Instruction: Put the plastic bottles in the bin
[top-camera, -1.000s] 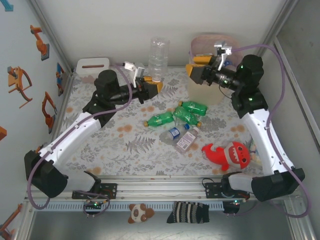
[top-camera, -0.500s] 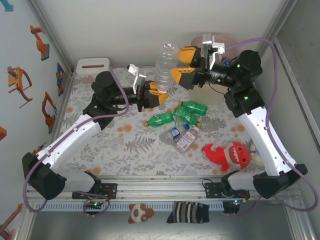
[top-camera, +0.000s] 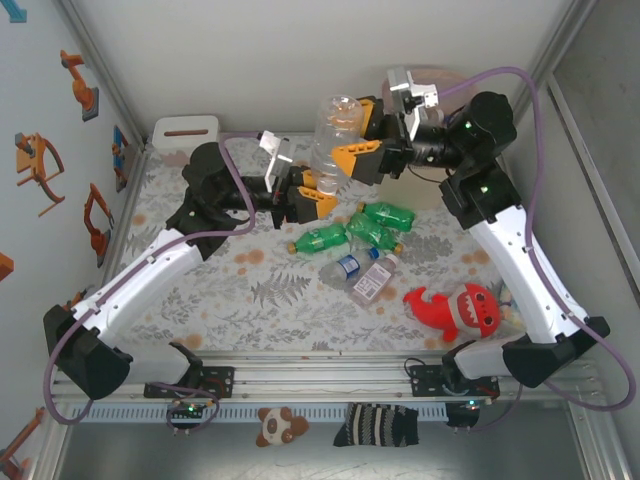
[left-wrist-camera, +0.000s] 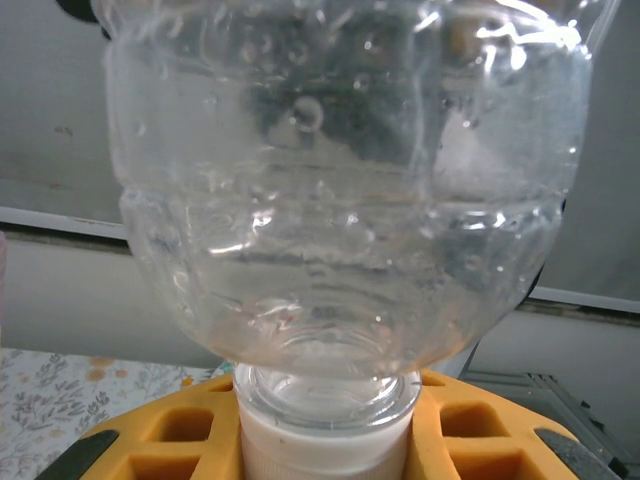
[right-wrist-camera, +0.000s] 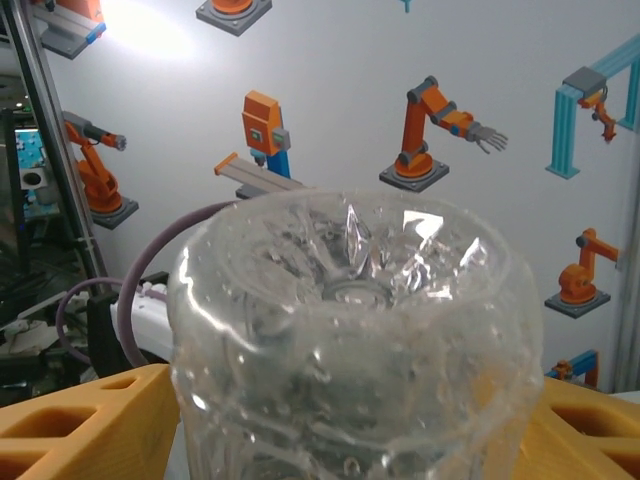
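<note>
The left end effector (top-camera: 316, 192) is pinched tight on the white-capped neck of a large clear ribbed plastic bottle (top-camera: 335, 130). It holds the bottle upside down, so the wide body stands free above its yellow fingers (left-wrist-camera: 150, 440) and leaves plenty of wall for a second grasp. The right end effector (top-camera: 351, 133) reaches in from the side, its own yellow fingers (right-wrist-camera: 80, 420) bracketing the body just under the upturned base. They appear to touch it, though I cannot tell whether they squeeze. This looks like a handover, which makes sense: the tall beige round bin with the pink rim (top-camera: 447, 75) stands just behind the right end effector and well away from the left one. The held bottle carries droplets on its inner wall and otherwise seems empty; what the bin holds is hidden. Below both end effectors, on the floral counter (top-camera: 260, 300), lie a few green plastic bottles with yellow caps (top-camera: 385, 213) and two small clear ones (top-camera: 372, 283), none yet in the bin
</note>
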